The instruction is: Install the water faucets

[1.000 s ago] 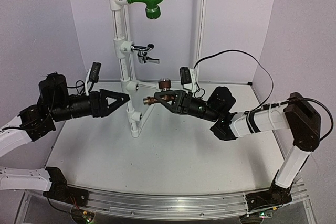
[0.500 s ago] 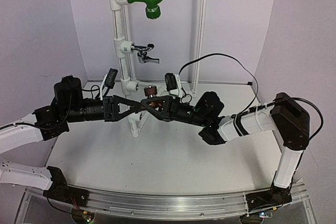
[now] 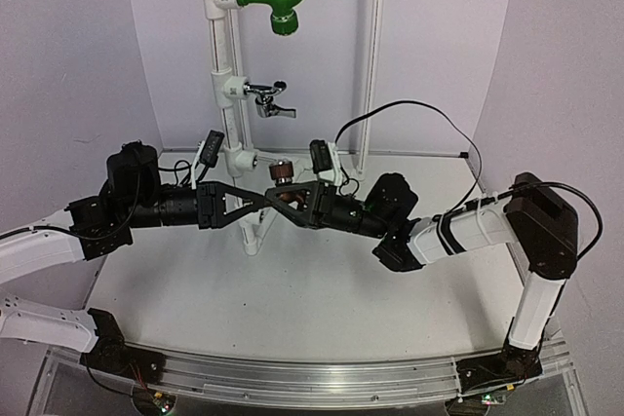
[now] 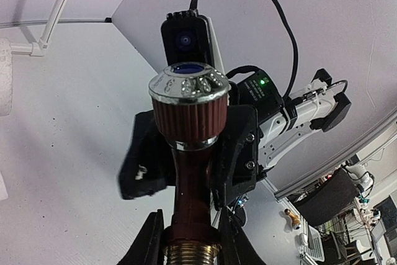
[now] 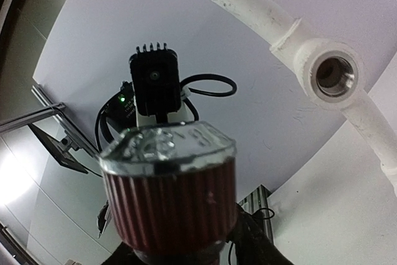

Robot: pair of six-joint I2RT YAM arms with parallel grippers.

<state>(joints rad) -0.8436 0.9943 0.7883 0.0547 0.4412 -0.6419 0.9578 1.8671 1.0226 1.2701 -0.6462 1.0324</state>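
The dark reddish-brown faucet [image 3: 282, 182] with its round ribbed knob [image 4: 188, 107] hangs in the air in front of the white pipe stand [image 3: 232, 94]. My left gripper [image 4: 189, 235] is shut on its collar just above the brass thread. My right gripper [image 3: 295, 197] flanks the faucet's body from the other side, one black finger [image 4: 239, 153] against it. Whether that grip still holds does not show. In the right wrist view the knob [image 5: 170, 197] takes up the lower middle of the picture. The chrome faucet [image 3: 268, 99] with its lever sits screwed into a tee on the stand.
A green elbow piece [image 3: 278, 2] is mounted at the top of the stand. An open threaded tee socket [image 5: 335, 74] shows on the white pipe. A second thin white pole [image 3: 375, 46] stands behind. The white table [image 3: 322, 289] has a metal rail at its near edge.
My left gripper swung right from beside the pipe stand and closed on the brown faucet's threaded end. The right arm carried the faucet a little left toward it.
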